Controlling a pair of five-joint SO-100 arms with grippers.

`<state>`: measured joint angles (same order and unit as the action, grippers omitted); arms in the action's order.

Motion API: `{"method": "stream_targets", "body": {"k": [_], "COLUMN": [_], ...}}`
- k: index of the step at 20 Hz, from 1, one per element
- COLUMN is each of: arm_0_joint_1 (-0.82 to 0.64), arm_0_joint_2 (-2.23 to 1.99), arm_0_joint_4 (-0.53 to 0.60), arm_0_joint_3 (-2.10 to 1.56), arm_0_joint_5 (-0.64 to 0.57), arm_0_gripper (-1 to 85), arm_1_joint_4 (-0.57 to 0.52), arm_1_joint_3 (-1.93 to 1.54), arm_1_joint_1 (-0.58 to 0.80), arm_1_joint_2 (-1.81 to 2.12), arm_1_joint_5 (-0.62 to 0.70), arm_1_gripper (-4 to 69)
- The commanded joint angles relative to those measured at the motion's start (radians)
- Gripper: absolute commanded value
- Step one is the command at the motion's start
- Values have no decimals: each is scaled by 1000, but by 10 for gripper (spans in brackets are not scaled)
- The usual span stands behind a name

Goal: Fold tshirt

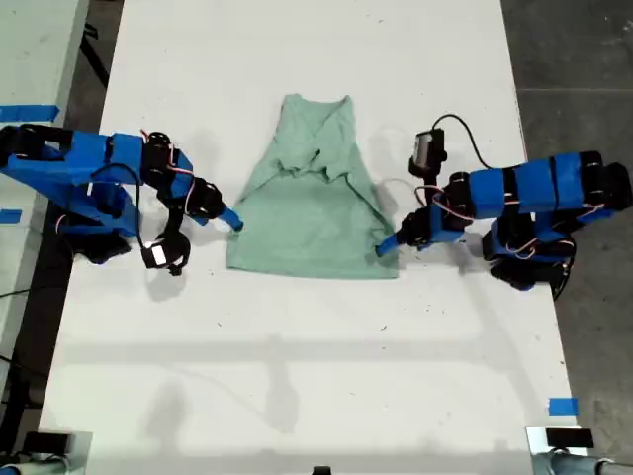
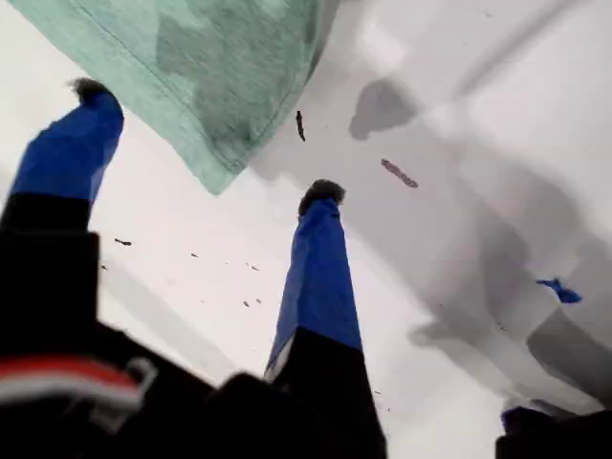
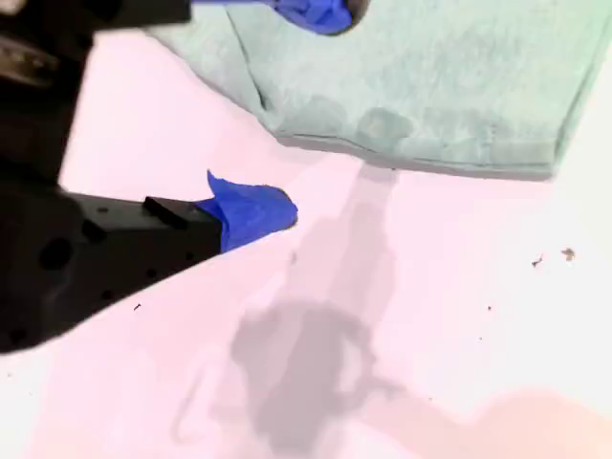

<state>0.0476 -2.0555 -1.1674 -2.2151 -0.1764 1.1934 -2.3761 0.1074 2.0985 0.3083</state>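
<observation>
Exterior view's left: my first gripper (image 1: 233,220) sits just beside the tshirt's (image 1: 312,213) edge on that side, a bit above the hem corner. Jaws spread wide, nothing between them. In the first wrist view the blue fingertips (image 2: 91,96) straddle bare white table (image 1: 316,346) and a hem corner of the tshirt (image 2: 191,57) pokes in just ahead of them, so the cloth lies straight forward of this tool, close but not gripped. Centre: the tshirt lies flat-ish on the table between the two arms. Its long axis runs top to bottom of the exterior view, narrow end up, wide hem down, with some bunched folds across the middle. Exterior view's right: my second gripper (image 1: 386,247) is at the hem corner on that side, also open. The second wrist view shows one fingertip (image 3: 320,14) over the tshirt (image 3: 430,76) and the other fingertip (image 3: 253,212) on bare table beside the hem, so the edge sits between the jaws. Can't tell if the upper finger touches the cloth; it's cropped at the frame edge. Judgement: my second gripper is the nearer to a grab and could close where it is, while my first gripper needs a short push forward onto its corner before a matched lift along the long axis.
</observation>
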Motion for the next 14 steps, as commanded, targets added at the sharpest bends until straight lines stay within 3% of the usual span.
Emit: {"method": "stream_targets", "body": {"k": [1,3,5,8,9,10,12,14], "arm_0_joint_1": [49,60,71,78,78,78,78,81], "arm_0_joint_2": [46,106,167,224,227,227,227,235], "arm_0_joint_4": [60,75,67,48,46,43,25,14], "arm_0_joint_3": [23,63,121,186,193,199,221,235], "arm_0_joint_5": [28,40,43,44,46,46,46,44], "arm_0_gripper": [238,236,234,232,231,231,230,228], "arm_1_joint_4": [-104,-166,-161,-186,-186,-186,-155,-43], "arm_1_joint_3": [14,29,64,69,66,61,69,114], "arm_1_joint_1": [-21,-14,-2,17,20,21,15,-5], "arm_1_joint_2": [-112,-232,-295,-310,-310,-305,-290,-227], "arm_1_joint_5": [-46,-63,-75,-67,-67,-75,-72,-72], "arm_1_gripper": [344,336,287,133,34,-12,-11,-11]}}
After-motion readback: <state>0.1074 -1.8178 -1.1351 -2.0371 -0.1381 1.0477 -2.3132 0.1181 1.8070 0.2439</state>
